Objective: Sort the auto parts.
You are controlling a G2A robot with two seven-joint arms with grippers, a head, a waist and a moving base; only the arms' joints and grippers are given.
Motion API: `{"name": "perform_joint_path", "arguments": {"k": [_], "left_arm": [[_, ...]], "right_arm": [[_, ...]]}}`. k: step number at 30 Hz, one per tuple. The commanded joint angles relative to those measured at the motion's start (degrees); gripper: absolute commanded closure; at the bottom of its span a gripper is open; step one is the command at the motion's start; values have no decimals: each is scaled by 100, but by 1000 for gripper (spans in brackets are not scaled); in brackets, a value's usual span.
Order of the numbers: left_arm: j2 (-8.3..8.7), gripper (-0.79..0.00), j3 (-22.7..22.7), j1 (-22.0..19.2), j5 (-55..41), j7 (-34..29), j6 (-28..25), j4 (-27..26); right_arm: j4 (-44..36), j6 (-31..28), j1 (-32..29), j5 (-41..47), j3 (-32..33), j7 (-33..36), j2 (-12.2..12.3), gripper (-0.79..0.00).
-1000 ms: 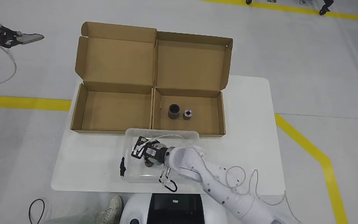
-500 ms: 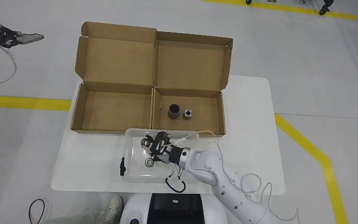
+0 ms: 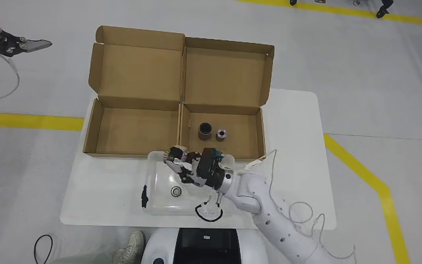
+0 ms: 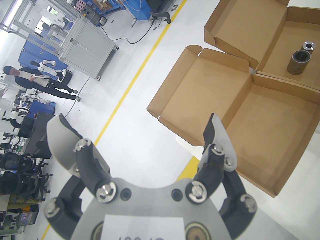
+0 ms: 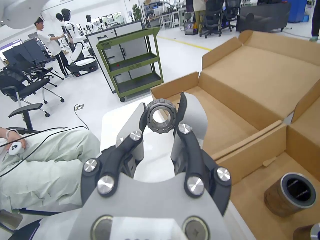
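Up from the clear bin's (image 3: 155, 202) floor since a second ago, the right gripper (image 5: 163, 113) now hangs over its far rim, jaws clamped on a bearing ring (image 5: 161, 128). Below it, a second ring (image 3: 176, 191) lies in the bin. Beyond, the right cardboard box (image 3: 244, 135) holds a dark sleeve (image 3: 205, 132) just beside a small silver piece (image 3: 220, 134). Well off the table, far left, the left gripper (image 4: 137, 128) hangs with jaws wide apart.
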Motion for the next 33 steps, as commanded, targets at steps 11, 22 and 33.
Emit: {"name": "perform_joint_path", "arguments": {"k": [11,22,33], "left_arm": [[0,-785,0,0,0,0,0,0],[0,-785,0,0,0,0,0,0],[0,-785,0,0,0,0,0,0]], "right_arm": [[-851,213,596,92,46,324,-73,0],[-1348,305,950,389,296,369,-106,0],[-1468,262,1210,711,558,456,-117,0]]}}
